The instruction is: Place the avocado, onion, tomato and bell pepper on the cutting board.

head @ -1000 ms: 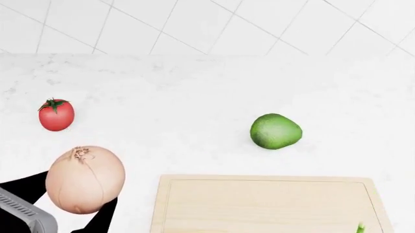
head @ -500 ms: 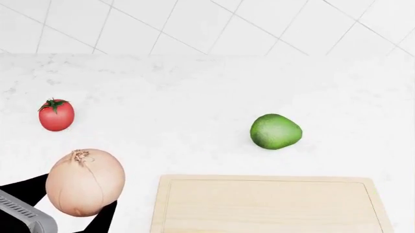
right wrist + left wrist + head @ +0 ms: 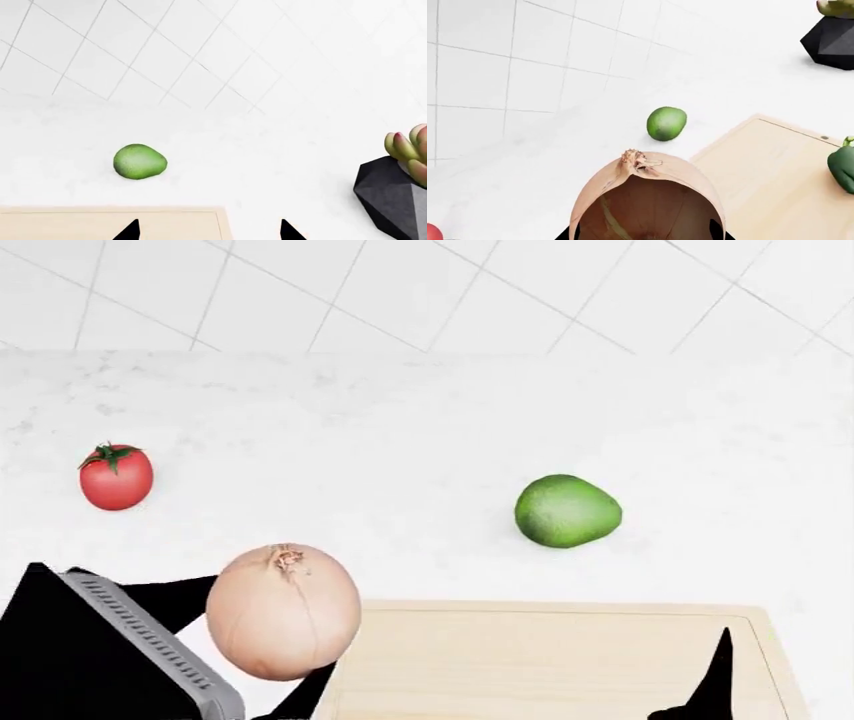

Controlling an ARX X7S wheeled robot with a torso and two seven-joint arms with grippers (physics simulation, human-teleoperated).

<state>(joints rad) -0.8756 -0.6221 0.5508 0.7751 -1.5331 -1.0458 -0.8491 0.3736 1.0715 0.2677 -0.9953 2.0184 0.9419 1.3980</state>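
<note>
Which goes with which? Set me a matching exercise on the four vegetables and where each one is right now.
Things:
1. onion
2. tomato
3. avocado
4. bell pepper

Places:
A. on the counter, just past the far edge of the cutting board
B. lying on the cutting board
C. gripped in the left end effector
D. on the counter, well off to the left of the board

Pairs: 1-C, 2-D, 3-A, 4-B
</note>
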